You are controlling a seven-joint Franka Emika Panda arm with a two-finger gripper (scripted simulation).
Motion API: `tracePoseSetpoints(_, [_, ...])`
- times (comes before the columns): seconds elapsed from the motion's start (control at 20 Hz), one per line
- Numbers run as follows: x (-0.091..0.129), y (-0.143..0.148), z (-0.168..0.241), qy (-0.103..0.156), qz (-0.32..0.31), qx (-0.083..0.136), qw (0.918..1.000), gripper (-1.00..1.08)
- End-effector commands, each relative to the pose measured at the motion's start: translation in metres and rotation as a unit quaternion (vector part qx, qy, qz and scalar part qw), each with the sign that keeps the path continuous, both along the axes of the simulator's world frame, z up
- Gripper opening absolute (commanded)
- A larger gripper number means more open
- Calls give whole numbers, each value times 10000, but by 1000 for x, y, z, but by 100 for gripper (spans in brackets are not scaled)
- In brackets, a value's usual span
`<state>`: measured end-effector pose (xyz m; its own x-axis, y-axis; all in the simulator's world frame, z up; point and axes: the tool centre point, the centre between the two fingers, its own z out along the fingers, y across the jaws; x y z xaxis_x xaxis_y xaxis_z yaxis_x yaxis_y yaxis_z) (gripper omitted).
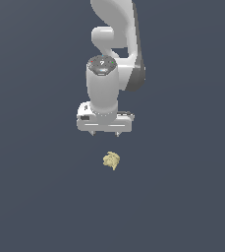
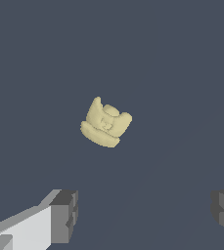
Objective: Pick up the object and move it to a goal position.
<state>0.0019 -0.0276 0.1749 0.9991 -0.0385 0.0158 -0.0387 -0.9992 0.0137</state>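
Approach is the step in hand. In the exterior view the gripper (image 1: 105, 133) points straight down from the white arm (image 1: 104, 83), and the lump (image 1: 111, 160) lies on the dark floor (image 1: 35, 197) at about six o'clock from the fingertips, near but apart from them. The jaws stand wide and hold nothing. To do it well, I judge the hand should first shift until the lump sits midway between the fingers, then descend straight, closing only once the pads flank the widest part.

In the wrist view the two fingers (image 2: 64, 215) show at the frame's edge, spread far apart with only bare floor between them; the lump (image 2: 105, 123) lies beyond them, toward eleven o'clock from the gap's middle. It is pale yellow-beige, knobbly and folded, with a rounded base and small lobes, so a grip across its bulk looks safer than one across the lobes.
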Motion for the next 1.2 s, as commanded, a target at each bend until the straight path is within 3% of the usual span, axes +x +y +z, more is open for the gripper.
tracePoseSetpoints(0.0, [0,0,0,0,0,0,10000,100])
tracePoseSetpoints(0.55, [-6,29,-2,110,304,106,9994,100])
tracePoseSetpoints(1.15, [6,28,-17,102,-259,119,9995,100])
